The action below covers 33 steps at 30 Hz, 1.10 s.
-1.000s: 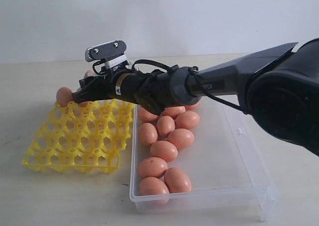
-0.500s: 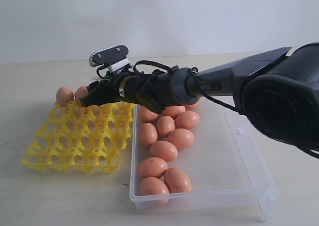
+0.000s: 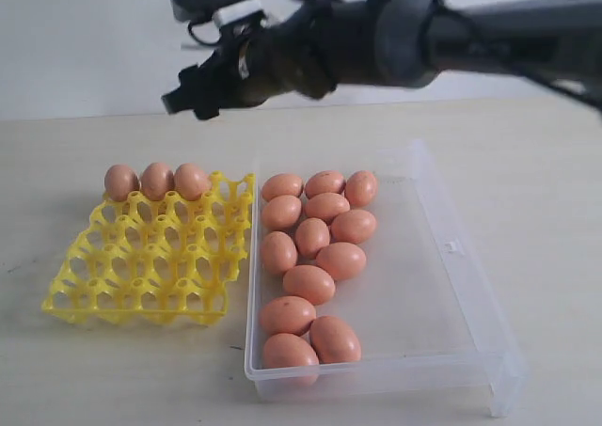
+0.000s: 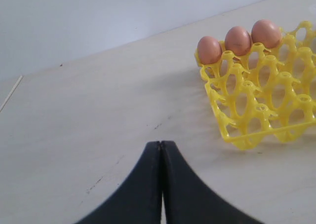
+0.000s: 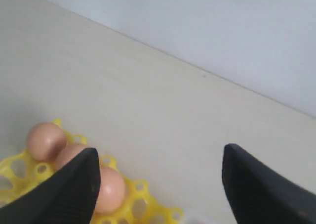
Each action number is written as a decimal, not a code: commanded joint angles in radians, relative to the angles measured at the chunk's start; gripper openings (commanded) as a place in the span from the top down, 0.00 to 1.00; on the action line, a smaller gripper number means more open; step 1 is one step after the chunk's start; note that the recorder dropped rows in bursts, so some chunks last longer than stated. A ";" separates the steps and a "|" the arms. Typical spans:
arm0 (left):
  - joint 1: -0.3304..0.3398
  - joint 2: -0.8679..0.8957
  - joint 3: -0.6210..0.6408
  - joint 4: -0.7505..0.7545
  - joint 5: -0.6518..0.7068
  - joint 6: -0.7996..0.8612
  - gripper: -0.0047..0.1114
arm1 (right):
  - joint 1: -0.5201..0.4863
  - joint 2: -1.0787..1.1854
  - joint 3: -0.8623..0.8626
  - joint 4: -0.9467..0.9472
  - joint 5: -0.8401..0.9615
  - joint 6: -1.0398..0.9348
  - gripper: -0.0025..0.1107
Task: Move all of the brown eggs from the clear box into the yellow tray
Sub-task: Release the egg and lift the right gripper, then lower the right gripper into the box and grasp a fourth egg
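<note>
three brown eggs sit in the far row of the yellow tray and thirteen more lie in the clear box just beside it, all well below the right gripper. that gripper hangs in the air, jaws spread wide and empty; the left gripper has its fingers pressed together on nothing, well away from the tray. pale beige table, plain white wall behind.

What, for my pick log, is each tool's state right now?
Left tool: closed, holding nothing.
Right tool: open, holding nothing.
</note>
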 commanded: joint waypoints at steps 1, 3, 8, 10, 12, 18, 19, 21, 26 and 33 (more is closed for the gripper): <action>-0.004 -0.006 -0.004 0.000 -0.008 -0.006 0.96 | -0.005 -0.157 0.041 -0.013 0.408 -0.055 0.39; -0.004 -0.006 -0.004 0.000 -0.008 -0.006 0.96 | -0.005 -0.203 0.092 0.009 0.536 -0.057 0.41; -0.004 -0.006 -0.004 0.000 -0.008 -0.006 0.96 | -0.019 -0.235 0.236 0.167 0.632 -0.090 0.41; -0.004 -0.006 -0.004 0.000 -0.008 -0.006 0.96 | -0.032 -0.224 0.271 0.178 0.632 0.062 0.41; -0.004 -0.006 -0.004 0.000 -0.008 -0.006 0.96 | -0.047 -0.216 0.291 0.167 0.621 0.161 0.41; -0.004 -0.006 -0.004 0.000 -0.008 -0.006 0.96 | -0.063 -0.184 0.302 0.188 0.603 -0.090 0.41; -0.004 -0.006 -0.004 0.000 -0.008 -0.006 0.96 | -0.063 -0.179 0.302 0.231 0.608 -0.221 0.41; -0.004 -0.006 -0.004 0.000 -0.008 -0.006 0.96 | -0.063 -0.172 0.302 0.297 0.620 -0.444 0.41; -0.004 -0.006 -0.004 0.000 -0.008 -0.006 0.96 | -0.063 -0.155 0.302 0.332 0.668 -0.728 0.43; -0.004 -0.006 -0.004 0.000 -0.008 -0.006 0.96 | -0.063 -0.115 0.302 0.327 0.657 -0.928 0.45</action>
